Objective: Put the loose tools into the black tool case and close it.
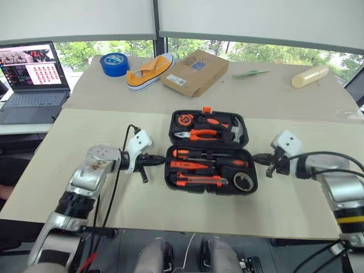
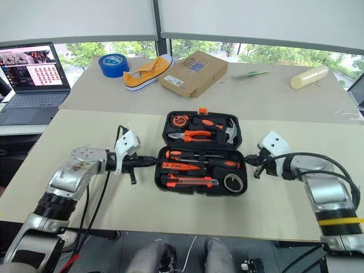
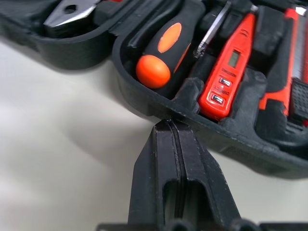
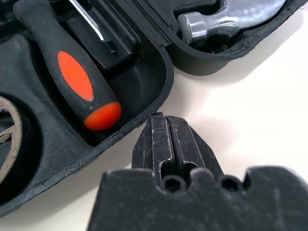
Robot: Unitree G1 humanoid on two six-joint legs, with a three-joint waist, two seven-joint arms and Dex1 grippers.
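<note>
Black tool case lies open, screwdrivers lengthwise left-right; both arms' fingers pressed together

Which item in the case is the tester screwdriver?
Find the open black case in the middle of the table, between the two shut grippers. In its near half, look at the left end, beside the fat black screwdriver handle. The tester is the slim, all-orange tool with a tiny display window and two buttons.
</note>
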